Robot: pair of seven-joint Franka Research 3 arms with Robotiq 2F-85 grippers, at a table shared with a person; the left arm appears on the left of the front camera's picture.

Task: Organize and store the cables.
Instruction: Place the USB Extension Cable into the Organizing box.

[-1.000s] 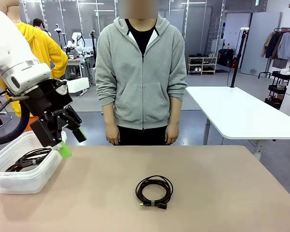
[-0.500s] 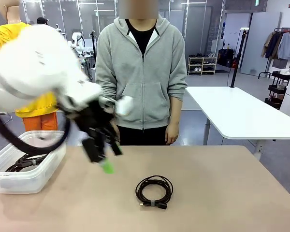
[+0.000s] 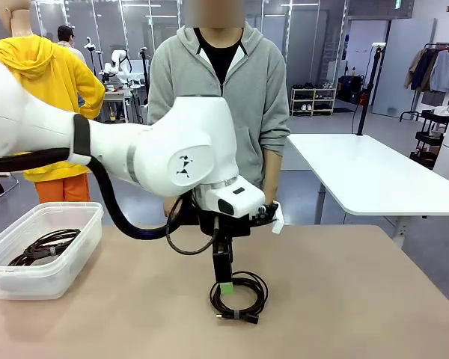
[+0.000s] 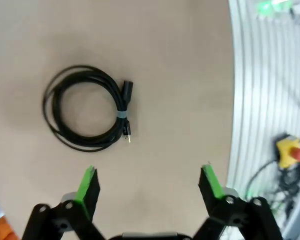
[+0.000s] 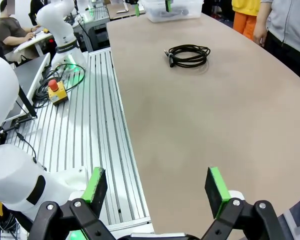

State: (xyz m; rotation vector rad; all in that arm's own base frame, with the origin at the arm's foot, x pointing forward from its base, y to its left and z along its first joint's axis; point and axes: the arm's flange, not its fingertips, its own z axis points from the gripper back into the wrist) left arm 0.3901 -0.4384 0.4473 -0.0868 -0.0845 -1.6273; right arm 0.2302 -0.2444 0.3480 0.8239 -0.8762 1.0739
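Observation:
One coiled black cable (image 3: pixel 239 297) lies on the tan table, near the middle of its front half. My left gripper (image 3: pixel 224 281) hangs well above the table near the coil, pointing down, its jaws open and empty. In the left wrist view the coil (image 4: pixel 85 107) lies ahead and to the left of the open gripper (image 4: pixel 149 181), whose green pads (image 4: pixel 87 182) are spread wide. More cables (image 3: pixel 43 245) lie inside the clear plastic bin (image 3: pixel 56 278) at the table's left. My right gripper (image 5: pixel 157 189) stands open over the table's near edge, far from the coil (image 5: pixel 189 54).
A person in a grey hoodie (image 3: pixel 218 120) stands at the far side with both hands down. The table's edge and a ribbed metal platform (image 4: pixel 255 100) with a yellow stop button (image 4: pixel 290 150) lie to one side. A white table (image 3: pixel 367 176) stands at the back right.
My left arm has swung from above the bin rightward across the table and now hangs near the coiled cable. The coil and the person have not moved.

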